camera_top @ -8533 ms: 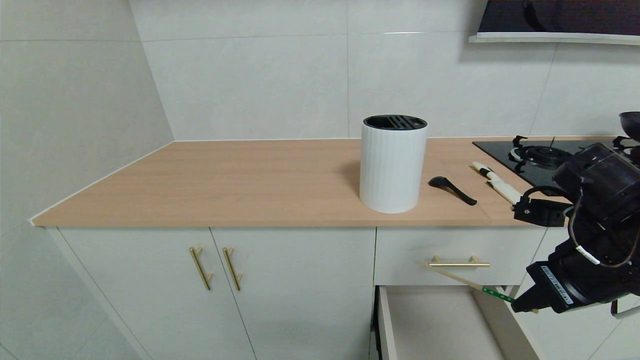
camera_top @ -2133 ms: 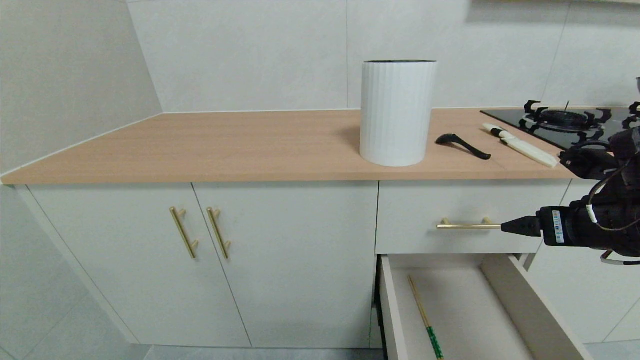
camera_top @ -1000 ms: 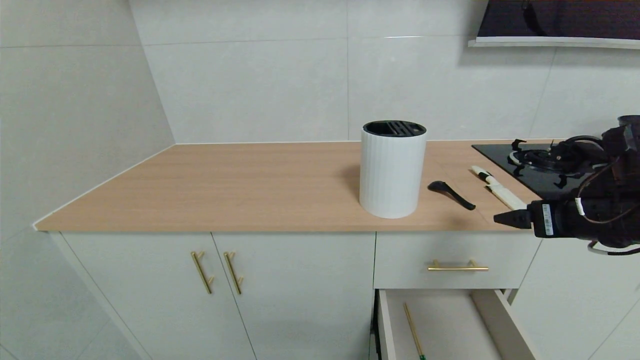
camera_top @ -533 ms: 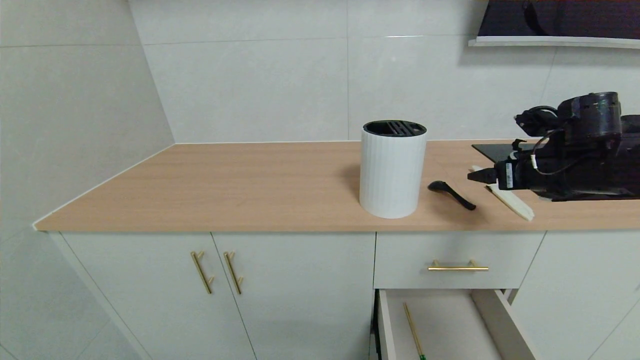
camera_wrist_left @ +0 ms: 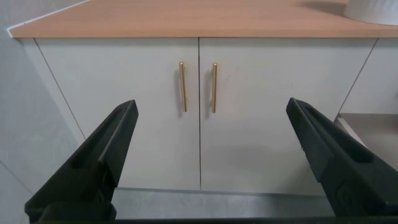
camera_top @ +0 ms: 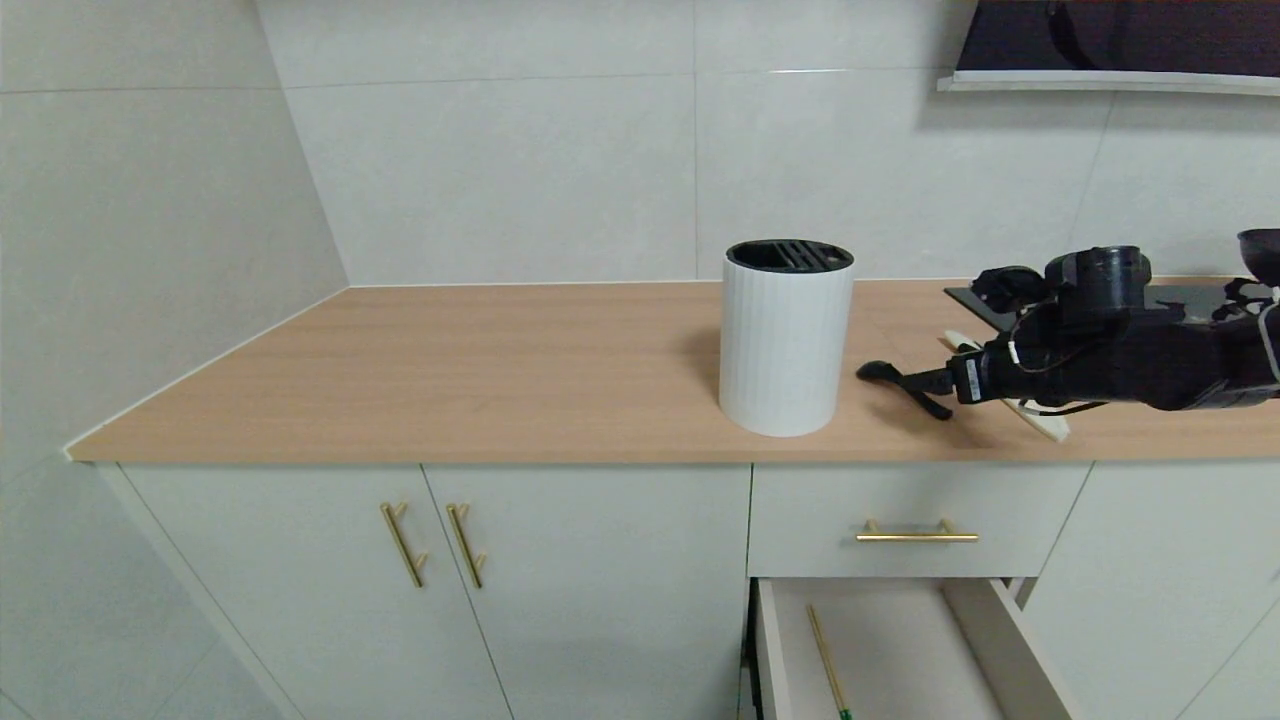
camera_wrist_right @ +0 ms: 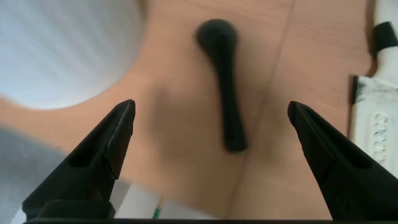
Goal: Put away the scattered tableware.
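Since half a second ago our right gripper (camera_wrist_right: 209, 121) has dropped from above the knife and pushed forward, and it now hangs low over the countertop (camera_top: 480, 370), with the black spoon (camera_wrist_right: 227, 93) straight ahead of it. A couple of seconds back the same arm was out in front of the counter.

The right fingers (camera_wrist_right: 102, 152) stand wide apart. In the right wrist view the spoon's handle runs down the middle of the gap and neither finger touches it. We judge this spread is deliberate, so that the fingers can straddle the thin handle before closing. The spoon lies flat on the wood just beside the white holder (camera_top: 785, 340), bowl end toward the holder. The sheathed white knife (camera_wrist_right: 374, 118) lies near it on the other side, apart from it.

The lower drawer (camera_top: 772, 640) stands pulled out, with the chopsticks (camera_top: 826, 652) lying lengthwise inside. So it seems to be kept open as the place for the remaining pieces. The spoon looks like the step in hand and the knife the one after.

Our left gripper (camera_wrist_left: 211, 109) is parked low, facing the cabinet doors (camera_wrist_left: 267, 118). Its fingers are apart and empty, well away from the work.
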{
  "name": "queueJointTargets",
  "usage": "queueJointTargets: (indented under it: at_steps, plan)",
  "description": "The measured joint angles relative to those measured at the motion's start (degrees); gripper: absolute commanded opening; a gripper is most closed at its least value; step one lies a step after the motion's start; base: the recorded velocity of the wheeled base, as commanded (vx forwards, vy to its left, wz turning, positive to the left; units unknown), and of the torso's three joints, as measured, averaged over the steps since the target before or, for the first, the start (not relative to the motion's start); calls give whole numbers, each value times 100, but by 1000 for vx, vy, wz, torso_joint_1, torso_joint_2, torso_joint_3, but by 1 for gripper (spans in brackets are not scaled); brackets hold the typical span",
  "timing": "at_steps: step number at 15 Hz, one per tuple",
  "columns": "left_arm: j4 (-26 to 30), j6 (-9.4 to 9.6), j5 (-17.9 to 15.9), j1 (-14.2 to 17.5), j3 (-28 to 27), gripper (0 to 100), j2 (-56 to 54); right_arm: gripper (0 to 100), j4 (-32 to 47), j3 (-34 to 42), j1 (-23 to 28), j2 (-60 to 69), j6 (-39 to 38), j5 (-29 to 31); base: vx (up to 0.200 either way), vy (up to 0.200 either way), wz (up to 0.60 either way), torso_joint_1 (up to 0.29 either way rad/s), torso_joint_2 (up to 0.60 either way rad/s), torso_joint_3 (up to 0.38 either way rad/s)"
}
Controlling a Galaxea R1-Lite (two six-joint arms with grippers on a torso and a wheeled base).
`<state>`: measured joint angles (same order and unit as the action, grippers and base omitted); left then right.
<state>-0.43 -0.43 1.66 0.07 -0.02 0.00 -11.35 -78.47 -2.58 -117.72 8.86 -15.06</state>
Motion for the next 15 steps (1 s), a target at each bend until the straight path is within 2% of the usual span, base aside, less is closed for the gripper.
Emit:
queueJointTargets:
  at_steps: [6,13,14,15]
  plan:
    - [0,0,-2,0,2,100,0,100,-778,-22,39,-634,-30,-56,0,0,0,0,0,0]
    - [0,0,0,0,2,100,0,100,-852,-212,39,-1045,-194,-60,0,0,0,0,0,0]
    - [0,0,0,0,2,100,0,0,-859,-218,39,-1058,-200,-60,0,0,0,0,0,0]
    - [0,2,-2,0,2,100,0,0,-863,-223,41,-1075,-195,-54,0,0,0,0,0,0]
